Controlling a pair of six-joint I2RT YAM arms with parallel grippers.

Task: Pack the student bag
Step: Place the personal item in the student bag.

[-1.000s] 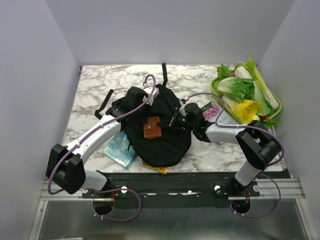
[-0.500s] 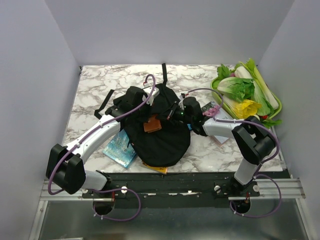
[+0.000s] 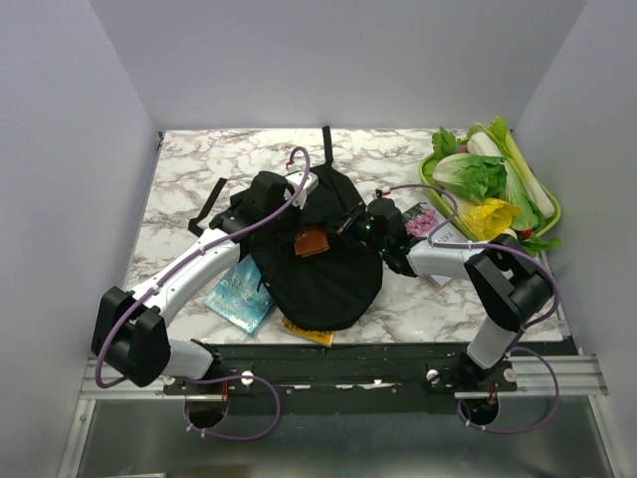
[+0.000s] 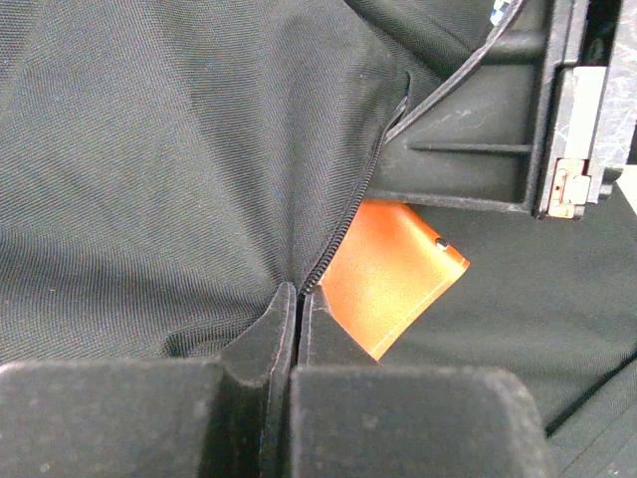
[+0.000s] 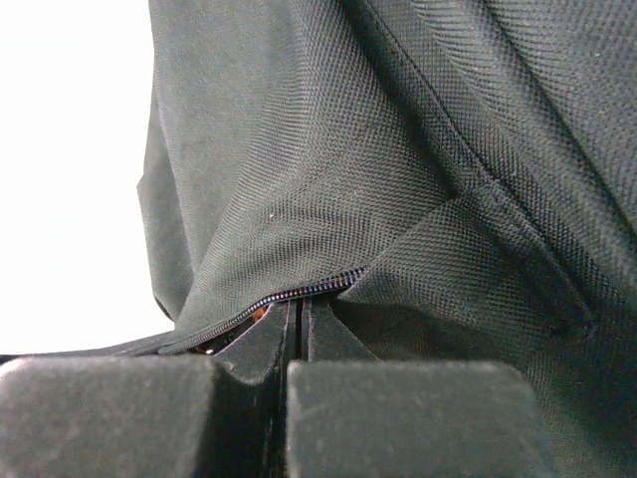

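I noted left fingers (image 4: pixel 283 321) and right fingers (image 5: pixel 311 335) clenched on bag (image 3: pixel 320 274) fabric at the zip (image 4: pixel 350 211), orange card (image 4: pixel 393 274) beside.

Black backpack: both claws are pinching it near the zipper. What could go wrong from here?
The thin fabric of the student bag could slip from the left gripper or right gripper, letting the opening close. The orange flat item, only partly inside by the zipper, might slide out.

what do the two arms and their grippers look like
The left arm and right arm both have white links between bulky black joints, and a purple cable loops along each. The left gripper and right gripper have matte black fingers tapering to wedge-shaped tips.
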